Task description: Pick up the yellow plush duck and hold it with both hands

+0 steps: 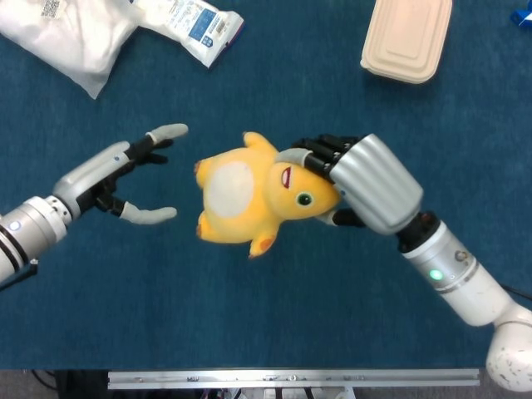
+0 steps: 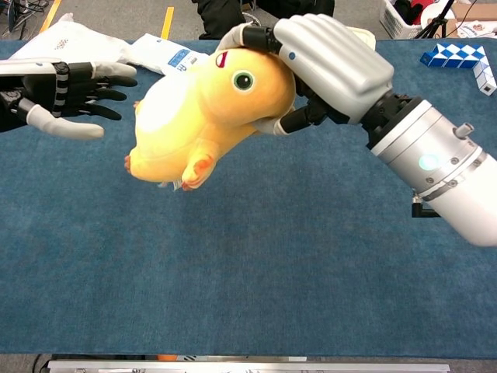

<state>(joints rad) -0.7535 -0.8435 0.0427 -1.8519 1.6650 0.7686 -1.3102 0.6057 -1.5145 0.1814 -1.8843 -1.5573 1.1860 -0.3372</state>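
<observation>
The yellow plush duck [image 1: 253, 193] [image 2: 206, 116] with a white belly hangs above the blue table, tilted with its head to the right. My right hand [image 1: 366, 181] [image 2: 330, 62] grips the duck's head, fingers wrapped over the top and thumb underneath. My left hand [image 1: 116, 174] [image 2: 58, 89] is off to the left of the duck, fingers spread and empty, with a clear gap between it and the duck's body.
A white plastic bag [image 1: 71, 33] and a white packet with blue print [image 1: 195, 25] lie at the back left. A beige lidded container [image 1: 407, 37] sits at the back right. A blue and white toy [image 2: 458, 61] lies at the far right.
</observation>
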